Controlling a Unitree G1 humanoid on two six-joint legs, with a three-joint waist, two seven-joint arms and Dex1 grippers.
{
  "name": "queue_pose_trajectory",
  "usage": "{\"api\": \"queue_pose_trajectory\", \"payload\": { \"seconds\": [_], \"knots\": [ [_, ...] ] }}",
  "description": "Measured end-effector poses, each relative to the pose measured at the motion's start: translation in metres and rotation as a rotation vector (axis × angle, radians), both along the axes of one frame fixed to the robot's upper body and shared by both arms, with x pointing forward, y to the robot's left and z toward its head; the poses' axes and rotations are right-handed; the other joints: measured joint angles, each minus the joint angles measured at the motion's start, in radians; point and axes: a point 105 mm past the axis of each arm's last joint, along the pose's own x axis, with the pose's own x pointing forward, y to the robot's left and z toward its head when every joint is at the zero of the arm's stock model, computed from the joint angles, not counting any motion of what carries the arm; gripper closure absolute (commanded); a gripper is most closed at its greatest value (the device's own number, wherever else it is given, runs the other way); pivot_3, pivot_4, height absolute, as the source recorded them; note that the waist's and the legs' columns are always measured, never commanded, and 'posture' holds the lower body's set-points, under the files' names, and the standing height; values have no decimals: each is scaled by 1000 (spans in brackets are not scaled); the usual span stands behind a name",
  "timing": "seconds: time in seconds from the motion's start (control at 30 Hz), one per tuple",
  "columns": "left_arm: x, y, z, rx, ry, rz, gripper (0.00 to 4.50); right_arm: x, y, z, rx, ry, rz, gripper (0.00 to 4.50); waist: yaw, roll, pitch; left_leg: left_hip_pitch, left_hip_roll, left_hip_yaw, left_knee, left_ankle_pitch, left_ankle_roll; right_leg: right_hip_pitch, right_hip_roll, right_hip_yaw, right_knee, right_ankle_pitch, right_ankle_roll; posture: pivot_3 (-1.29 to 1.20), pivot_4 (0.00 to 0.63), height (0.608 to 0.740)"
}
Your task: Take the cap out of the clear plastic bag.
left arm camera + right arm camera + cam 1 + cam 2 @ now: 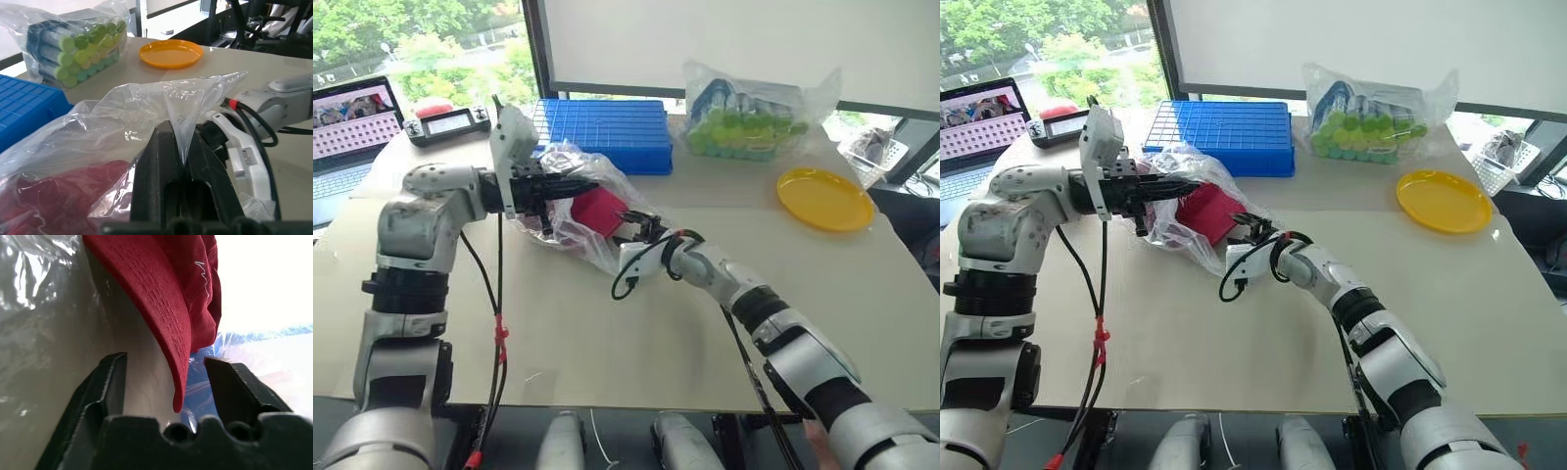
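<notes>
The clear plastic bag [570,211] lies on the bench [636,323], just in front of the blue crate [607,132] near the far edge. The red cap [597,211] sits inside the bag. The left claw [178,156] is closed on a pinched fold of the bag's film and holds it raised above the bench. The right claw [166,377] stands wide at the bag's opening, with the brim edge of the cap between its fingers [110,382]; neither finger presses on the brim. Small white script embroidery is visible on the cap front, but it cannot be read. A bag of green-capped items [744,122] and a yellow plate [824,199] rest toward the far right corner.
</notes>
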Motion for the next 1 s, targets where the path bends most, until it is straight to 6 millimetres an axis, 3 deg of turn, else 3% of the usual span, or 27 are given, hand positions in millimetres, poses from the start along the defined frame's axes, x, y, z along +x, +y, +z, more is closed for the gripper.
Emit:
{"api": "queue_pose_trajectory", "payload": {
  "seconds": [0.33, 0.57, 0.67, 0.93, 1.0],
  "knots": [
    [-1, -1, -7, 8, 21, -11, 4500, -7, 21, 2, 22, -73, 50, 1046, -4, 0, 0, 0, 0, 0, 0, 0, 0, 0, 0, 0, 0, 0, 0, 0, 150, 713],
    [0, -5, -10, 9, 28, -15, 4500, -13, 34, -7, -3, -58, 86, 1046, -3, 0, 0, 0, 0, 0, 0, 0, 0, 0, 0, 0, 0, 0, 0, 0, 150, 713],
    [1, -6, -11, 7, 26, -12, 4500, -15, 35, -12, -17, -21, 96, 1725, -2, 0, 0, 0, 0, 0, 0, 0, 0, 0, 0, 0, 0, 0, 0, 0, 150, 713],
    [4, -8, -13, 24, 4, -8, 4500, -16, 29, -18, 6, 25, 82, 4444, -2, 0, 0, 0, 0, 0, 0, 0, 0, 0, 0, 0, 0, 0, 0, 0, 150, 713],
    [5, -8, -15, 35, 1, -3, 4500, -14, 28, -10, 37, 12, 75, 4444, -2, 0, 0, 1, 0, 0, 0, 0, 0, 1, 0, 0, 0, 0, 0, 0, 150, 713]
  ]
}}
